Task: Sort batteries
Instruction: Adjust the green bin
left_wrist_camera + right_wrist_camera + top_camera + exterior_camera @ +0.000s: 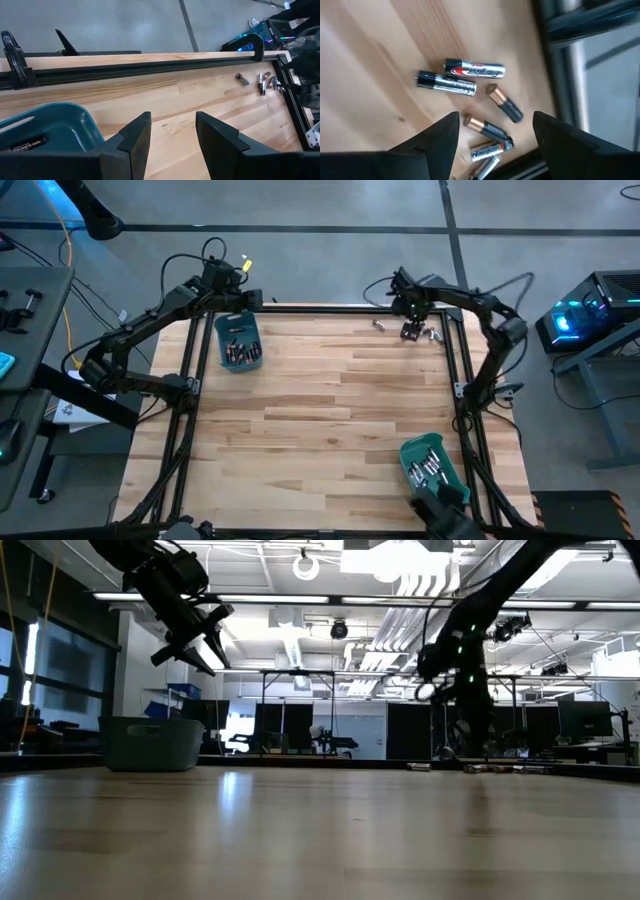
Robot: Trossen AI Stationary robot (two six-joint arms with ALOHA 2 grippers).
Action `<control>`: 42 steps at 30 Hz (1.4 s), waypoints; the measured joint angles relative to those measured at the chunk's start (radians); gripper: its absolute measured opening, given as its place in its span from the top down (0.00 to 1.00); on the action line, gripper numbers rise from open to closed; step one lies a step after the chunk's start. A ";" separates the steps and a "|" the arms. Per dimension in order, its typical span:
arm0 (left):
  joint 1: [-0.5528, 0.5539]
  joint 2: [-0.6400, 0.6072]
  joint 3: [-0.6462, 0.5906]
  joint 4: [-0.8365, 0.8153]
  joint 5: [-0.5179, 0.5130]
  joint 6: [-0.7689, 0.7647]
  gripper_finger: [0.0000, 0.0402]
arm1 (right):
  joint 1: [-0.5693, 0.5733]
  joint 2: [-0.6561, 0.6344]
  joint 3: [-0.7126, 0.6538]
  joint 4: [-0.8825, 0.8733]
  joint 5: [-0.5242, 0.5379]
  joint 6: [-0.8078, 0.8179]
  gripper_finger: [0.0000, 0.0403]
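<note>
Several loose batteries (475,70) lie on their sides on the wooden table near its far right corner; some are silvery, some dark with copper ends (505,104). My right gripper (495,120) hangs open just above them, pointing down, and touches none. It shows over the same spot in the high view (411,330). My left gripper (172,125) is open and holds nothing. It hovers over the far end of a teal bin (238,340) at the far left, which holds batteries (27,145). A second teal bin (432,465) with batteries sits at the near right.
A black frame rail (150,70) with clamps runs along the table's far edge, and another rail (465,370) runs down the right side, close to the loose batteries. The middle of the wooden table (320,410) is bare.
</note>
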 joint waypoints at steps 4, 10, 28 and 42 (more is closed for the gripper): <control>0.000 0.000 0.000 0.000 0.000 0.000 0.63 | -0.001 -0.163 0.000 -0.028 -0.108 0.017 0.38; 0.000 0.000 0.000 0.000 0.000 0.000 0.63 | 0.014 -0.401 0.002 -0.206 -0.463 0.278 0.38; 0.000 0.000 0.000 0.004 -0.002 0.000 0.63 | 0.153 -0.230 -0.314 -0.046 -0.054 0.359 0.38; -0.015 0.000 0.000 0.003 0.055 -0.027 0.63 | 0.008 0.041 -0.127 0.043 -0.011 0.154 0.38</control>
